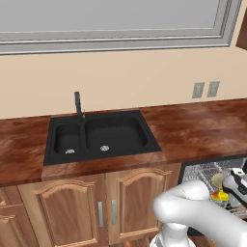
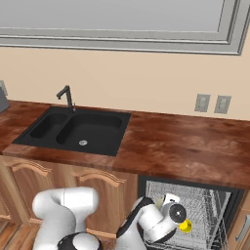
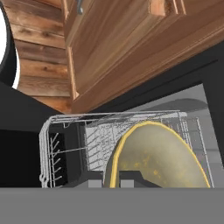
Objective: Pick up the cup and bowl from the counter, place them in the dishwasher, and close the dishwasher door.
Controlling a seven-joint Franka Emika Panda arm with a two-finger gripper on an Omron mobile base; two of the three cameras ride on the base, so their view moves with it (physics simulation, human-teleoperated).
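The olive-tan bowl (image 3: 157, 157) with its lighter rim fills the lower right of the hand view, tilted over the grey wire rack (image 3: 74, 144) of the open dishwasher (image 2: 195, 205). My gripper (image 3: 112, 180) is shut on the bowl's rim, one finger on each side. From the left base, the bowl (image 1: 218, 179) shows beside my hand, inside the dishwasher (image 1: 207, 171). The yellow cup (image 1: 220, 196) lies in the rack just below it. In the right base view the cup (image 2: 185, 225) peeks out beside my hand. A dark flat panel (image 3: 19, 140) beside the rack looks like the open dishwasher door.
The reddish-brown counter (image 1: 193, 130) holds a black double sink (image 1: 99, 137) with a faucet (image 1: 77, 105). Light wood cabinets (image 1: 77, 207) stand left of the dishwasher. A cabinet door (image 3: 118, 43) hangs close above the rack in the hand view. My arm (image 2: 63, 210) bends low in front.
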